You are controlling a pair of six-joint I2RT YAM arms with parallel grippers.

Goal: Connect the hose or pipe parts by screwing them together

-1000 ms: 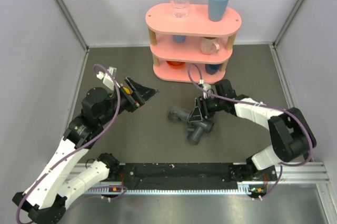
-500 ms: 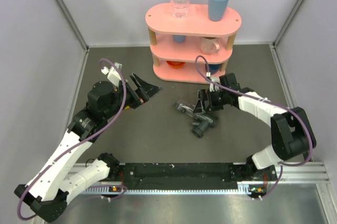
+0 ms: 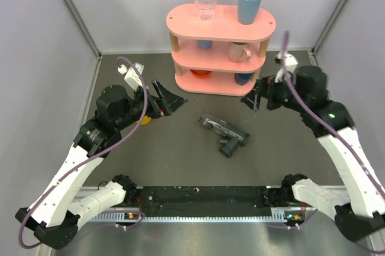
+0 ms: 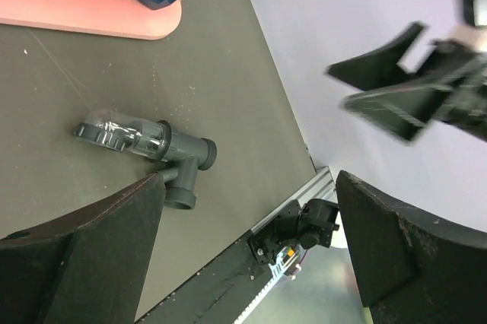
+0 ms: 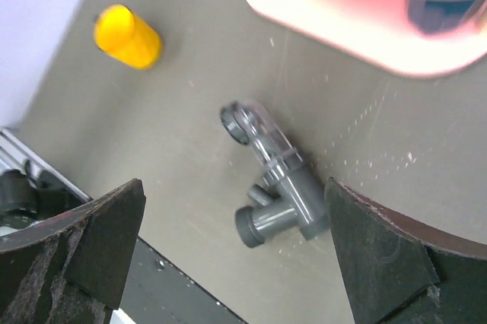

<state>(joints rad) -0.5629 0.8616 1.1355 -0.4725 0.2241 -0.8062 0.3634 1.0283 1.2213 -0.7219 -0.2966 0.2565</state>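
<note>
– Near the middle of the table (image 3: 180, 166), where exactly do the parts lie?

– Just in front of the pink shelf (image 3: 219, 32), set slantwise. The translucent tube (image 3: 213, 124) is at the far-left end and has a ribbed grey cap. It meets the dark grey T-fitting (image 3: 234, 140) end to end, touching. The T's side branch points towards the rail (image 3: 204, 199). I can't tell whether the thread is fully seated.

– Is either arm holding them?

– No. The left gripper (image 3: 167, 101) hovers well to the left, fingers spread wide with nothing between them. The right gripper (image 3: 254, 96) is just as wide and holds nothing, raised by the shelf's right end.

– What has changed from a second ago?

– Back then the right gripper was down on the parts, and they lay at another angle. It has since let go and drawn back up and to the right. The left arm has shifted a little towards the shelf.

– And room to move?

– Dark tabletop shows on every side of the joined pair. A yellow cup (image 3: 144, 121) stands upright to the left, under the left arm. The shelf stands behind, the rail runs in front, and grey walls (image 3: 36, 57) close the sides.
</note>
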